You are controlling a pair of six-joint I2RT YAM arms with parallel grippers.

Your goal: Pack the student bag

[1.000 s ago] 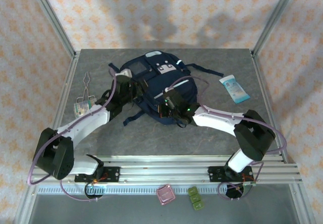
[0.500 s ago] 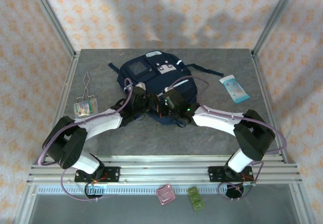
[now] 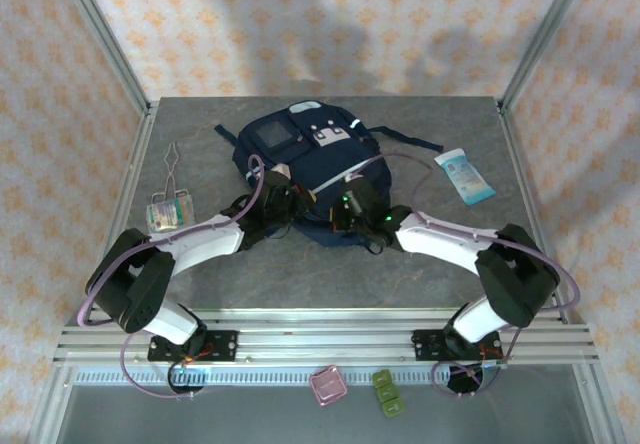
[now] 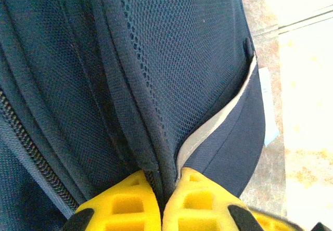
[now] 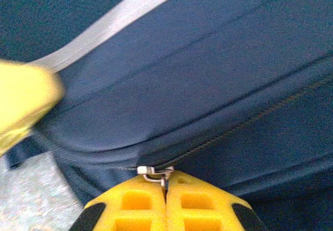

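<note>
Two grips: left fingers (image 4: 125, 210) pinch the bag (image 3: 300, 159), seemingly to brace it; right fingers (image 5: 135, 210) clamp its zip pull (image 5: 153, 174).

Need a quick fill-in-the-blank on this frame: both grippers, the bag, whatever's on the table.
1. The right gripper is shut on the student bag's ____.
2. The left gripper is ____ on a fold of the bag's fabric.
3. The light-blue packet lies on the table on the ____ arm's side of the bag.
Missing words: zipper pull; shut; right.
</note>
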